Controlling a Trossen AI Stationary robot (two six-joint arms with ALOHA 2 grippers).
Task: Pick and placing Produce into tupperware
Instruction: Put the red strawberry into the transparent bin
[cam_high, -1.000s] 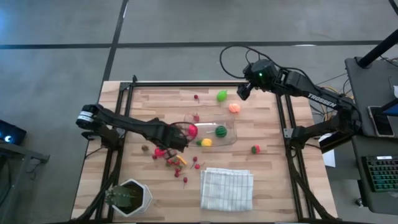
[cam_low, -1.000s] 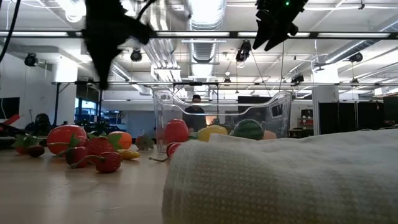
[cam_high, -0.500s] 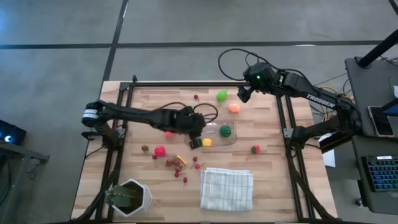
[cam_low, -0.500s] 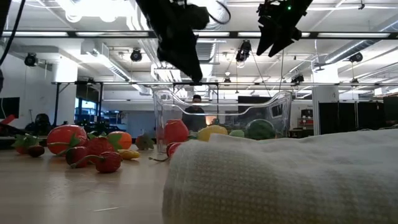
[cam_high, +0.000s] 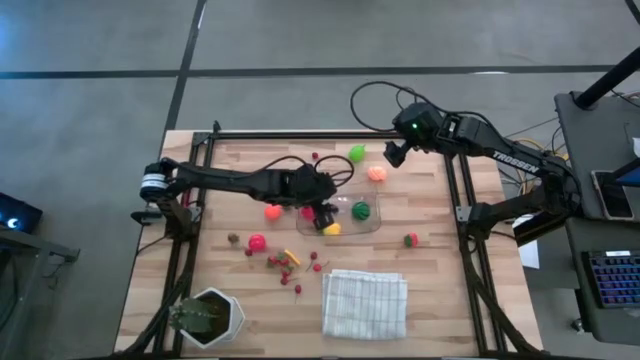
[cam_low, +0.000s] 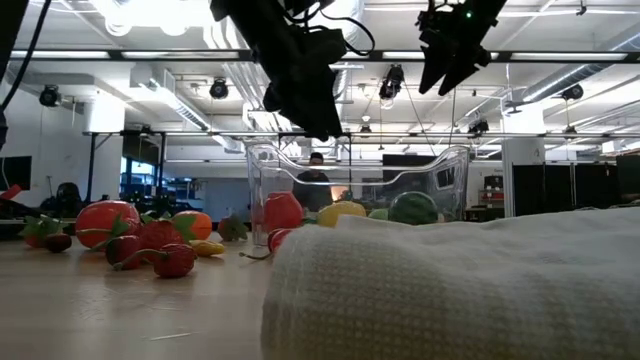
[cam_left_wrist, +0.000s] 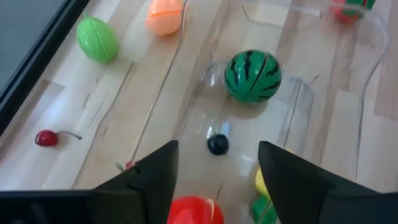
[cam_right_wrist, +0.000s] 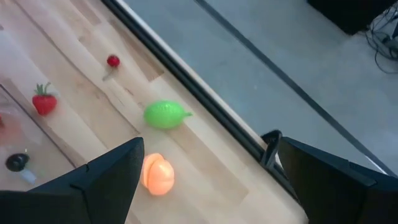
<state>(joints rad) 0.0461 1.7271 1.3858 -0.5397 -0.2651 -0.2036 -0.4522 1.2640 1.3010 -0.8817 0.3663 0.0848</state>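
Letting go over the tupperware

My left gripper is hovering with fingers parted above the tupperware mid-bench, a red fruit lying beneath; my right gripper is waiting wide open near the bench's far edge.

place: lab/workshop | cues: exposed ceiling ducts, concrete floor, keyboard

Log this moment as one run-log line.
left gripper: open over tupperware, red fruit beneath | right gripper: open, above orange fruit | tupperware holds watermelon
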